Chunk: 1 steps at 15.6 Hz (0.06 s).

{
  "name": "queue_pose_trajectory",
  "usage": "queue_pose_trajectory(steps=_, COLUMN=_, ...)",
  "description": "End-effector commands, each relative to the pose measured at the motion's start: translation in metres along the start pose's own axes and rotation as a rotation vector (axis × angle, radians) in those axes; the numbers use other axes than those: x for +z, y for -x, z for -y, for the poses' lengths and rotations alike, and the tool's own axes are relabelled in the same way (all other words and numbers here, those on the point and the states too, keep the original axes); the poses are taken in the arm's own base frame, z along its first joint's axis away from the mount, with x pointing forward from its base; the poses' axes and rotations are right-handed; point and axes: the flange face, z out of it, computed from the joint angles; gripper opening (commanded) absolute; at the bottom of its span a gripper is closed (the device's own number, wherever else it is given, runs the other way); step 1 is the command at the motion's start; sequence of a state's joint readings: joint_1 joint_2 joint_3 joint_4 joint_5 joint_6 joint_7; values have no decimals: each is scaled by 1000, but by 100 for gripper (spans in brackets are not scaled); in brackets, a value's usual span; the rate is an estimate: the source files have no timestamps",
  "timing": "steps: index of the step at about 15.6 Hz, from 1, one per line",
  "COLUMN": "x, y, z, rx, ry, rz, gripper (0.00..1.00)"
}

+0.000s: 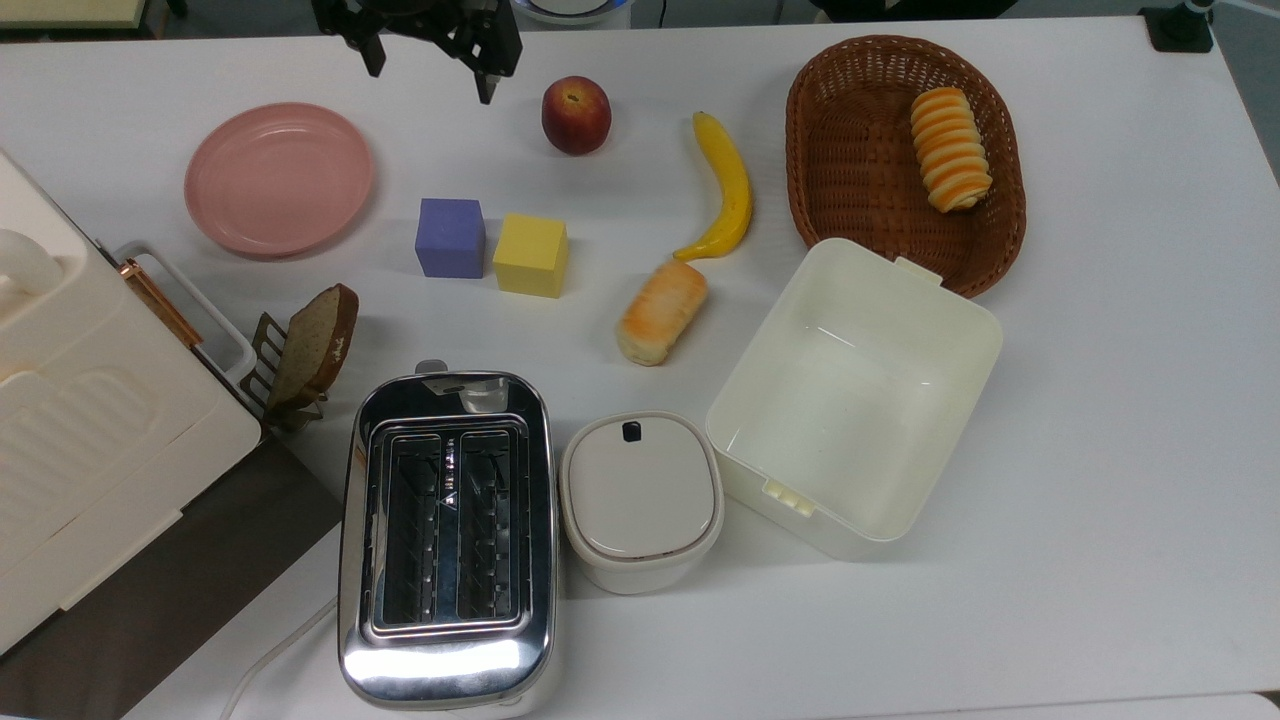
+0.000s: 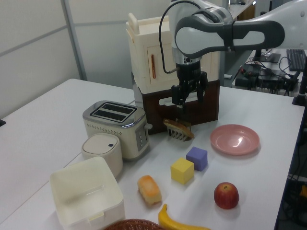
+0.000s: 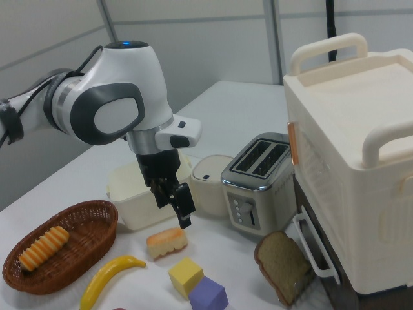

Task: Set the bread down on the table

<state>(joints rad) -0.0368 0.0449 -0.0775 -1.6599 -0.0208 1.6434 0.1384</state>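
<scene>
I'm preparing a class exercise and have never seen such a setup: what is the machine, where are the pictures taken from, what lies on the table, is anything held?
It is one robot arm whose end effector hangs open and empty. One camera looks straight down; two look from opposite sides. On the white table lie the bread, a banana, an apple, two cubes, a pink plate, a toaster, an open box and a basket with a striped roll.
</scene>
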Motion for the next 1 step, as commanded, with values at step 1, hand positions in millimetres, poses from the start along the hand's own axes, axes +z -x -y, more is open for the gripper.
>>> queue_pose_trajectory(steps=1, x=-8, y=5, z=-2, rx=-8, ry=-35, rz=8, gripper=100)
